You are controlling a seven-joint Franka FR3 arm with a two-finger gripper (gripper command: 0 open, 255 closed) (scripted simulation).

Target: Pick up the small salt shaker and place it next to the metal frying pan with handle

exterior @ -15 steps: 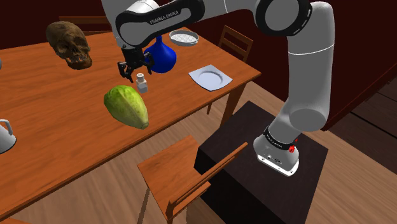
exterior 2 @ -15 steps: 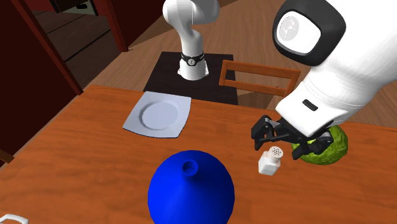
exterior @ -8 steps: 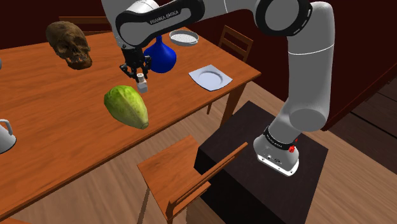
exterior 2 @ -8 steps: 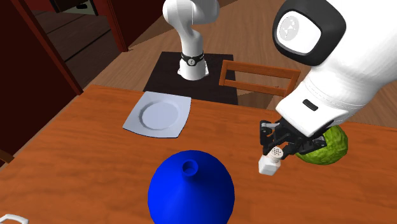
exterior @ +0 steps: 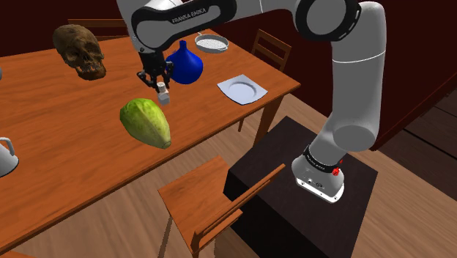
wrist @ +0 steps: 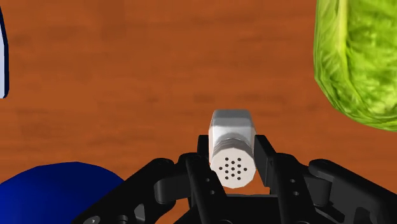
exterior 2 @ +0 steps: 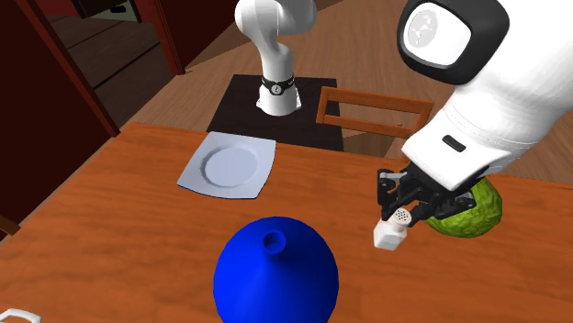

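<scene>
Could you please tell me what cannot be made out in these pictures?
- Shoulder view: the metal pan sits partly behind the arm; its handle cannot be made out.
- Shoulder view: a white object is cut off by the left edge.
- Second exterior view: the arm covers much of the cabbage.

- Leafy green cabbage [wrist: 356, 63], beside the jaws: cut by the wrist view's edge.
- Round blue vase [wrist: 57, 191], on their other side: also cut.
- Small white salt shaker [wrist: 232, 127]: cap seen whole between the black fingers [wrist: 263, 153].
</scene>
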